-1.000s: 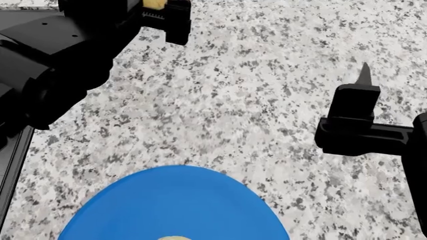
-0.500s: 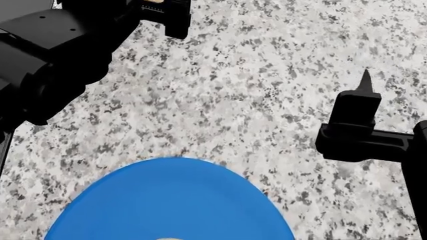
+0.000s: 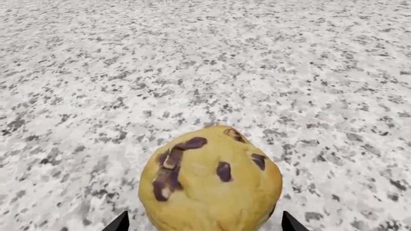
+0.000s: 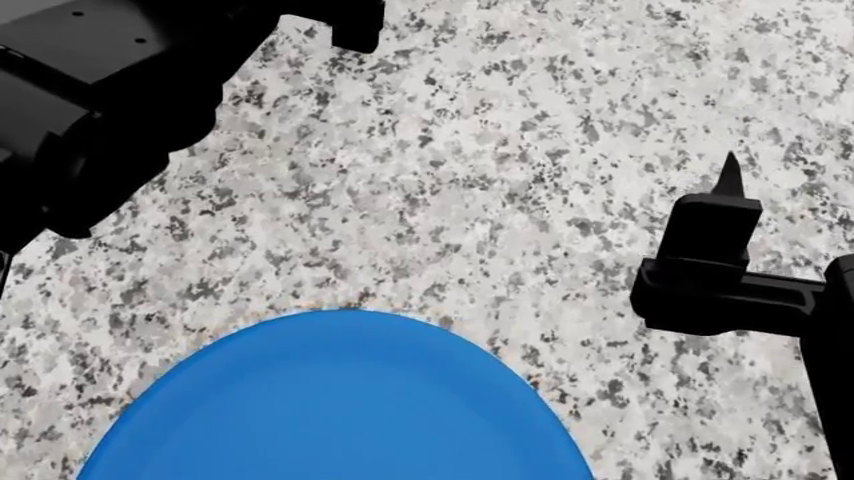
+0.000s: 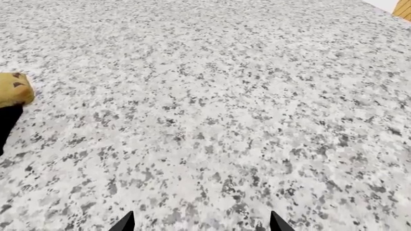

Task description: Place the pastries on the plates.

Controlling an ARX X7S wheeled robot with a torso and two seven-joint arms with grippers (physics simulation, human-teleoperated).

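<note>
Left tool (image 3: 202, 226) is gripping a golden chocolate-chip muffin (image 3: 210, 180) over the speckled granite table (image 4: 534, 160), right tool (image 5: 200, 222) open and empty, glossy blue plate (image 4: 334, 400) bare as far as visible, but one pastry already lies on it out of view.

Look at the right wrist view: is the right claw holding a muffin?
No. The right claw shows only bare granite counter between its tips; the one muffin sits far off at the picture's edge.

left end effector (image 3: 200, 226) gripping, right end effector (image 5: 200, 224) spread, empty
</note>
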